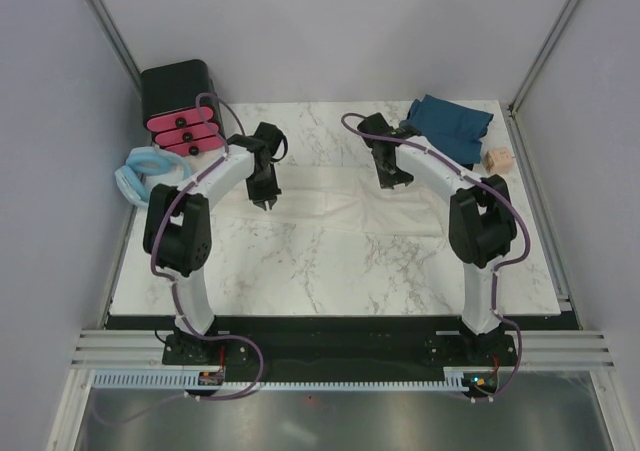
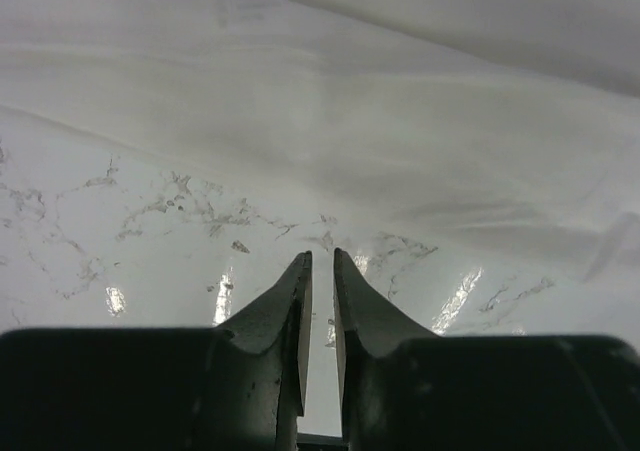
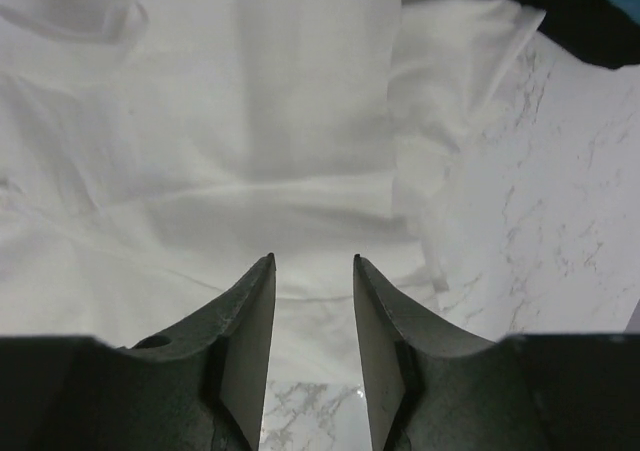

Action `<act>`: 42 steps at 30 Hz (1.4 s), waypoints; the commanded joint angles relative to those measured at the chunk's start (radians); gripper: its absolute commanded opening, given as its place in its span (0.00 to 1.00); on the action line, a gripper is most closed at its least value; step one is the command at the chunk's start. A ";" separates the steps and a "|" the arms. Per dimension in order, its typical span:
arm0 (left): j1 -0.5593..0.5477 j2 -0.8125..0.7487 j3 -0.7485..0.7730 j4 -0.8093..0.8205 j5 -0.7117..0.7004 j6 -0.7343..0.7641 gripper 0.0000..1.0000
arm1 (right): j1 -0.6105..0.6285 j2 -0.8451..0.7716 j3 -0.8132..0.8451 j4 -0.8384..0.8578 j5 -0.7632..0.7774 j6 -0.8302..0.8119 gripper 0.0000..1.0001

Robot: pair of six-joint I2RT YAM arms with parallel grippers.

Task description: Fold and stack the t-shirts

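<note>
**Spotter:** Where are you on the fold?

**Operator:** I judge I'm lining up a pinch on the near hem of the large plain cream-white cloth t-shirt point(image 1: 330, 203). It lies folded into a long strip across the middle of the white marble table point(image 1: 330, 281). My left gripper point(image 2: 322, 263) has its jaws drawn to a narrow slit with nothing between them. It hangs over bare marble, with the shirt's near edge just ahead of the tips. My right gripper point(image 3: 312, 263) stands about half open, also empty, directly above the cloth near its right sleeve.

**Spotter:** And the other shirt?

**Operator:** The dark teal-blue cloth t-shirt point(image 1: 452, 126) sits folded at the far right corner, beyond my right gripper. I cannot tell whether it touches the white sleeve.

**Spotter:** Advice for the grab?

**Operator:** I'd widen the left jaws first, because that slit won't take a hem. Then I'd bring both grippers down at matching points along the edge and pinch deep enough to catch every layer. I'd lift evenly, so the fold lands straight instead of skewed. Soft cloth like this probably slips from a shallow grip.
</note>
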 commanded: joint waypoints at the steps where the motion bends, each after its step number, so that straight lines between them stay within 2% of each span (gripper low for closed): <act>1: 0.024 0.084 0.089 0.011 -0.047 0.013 0.21 | 0.003 -0.067 -0.102 0.027 -0.041 0.033 0.43; 12: 0.106 0.218 0.201 -0.002 -0.055 0.036 0.20 | 0.006 -0.104 -0.221 0.044 -0.081 0.053 0.39; 23: 0.154 0.248 0.206 -0.007 -0.125 0.048 0.20 | 0.006 -0.092 -0.241 0.039 -0.107 0.065 0.38; 31: 0.182 0.261 0.272 -0.018 -0.133 0.065 0.20 | 0.006 -0.099 -0.261 0.032 -0.102 0.059 0.37; 36: 0.169 0.120 0.140 0.017 -0.101 0.046 0.22 | 0.007 -0.101 -0.264 0.044 -0.122 0.067 0.38; 38: 0.168 0.057 0.056 0.030 -0.110 0.025 0.24 | 0.006 -0.107 -0.267 0.042 -0.130 0.070 0.40; 39: 0.168 0.038 0.010 0.040 -0.115 0.014 0.29 | 0.006 -0.109 -0.271 0.042 -0.136 0.070 0.41; 42: 0.168 -0.008 -0.037 0.065 -0.080 0.007 0.29 | 0.006 -0.125 -0.288 0.047 -0.136 0.067 0.41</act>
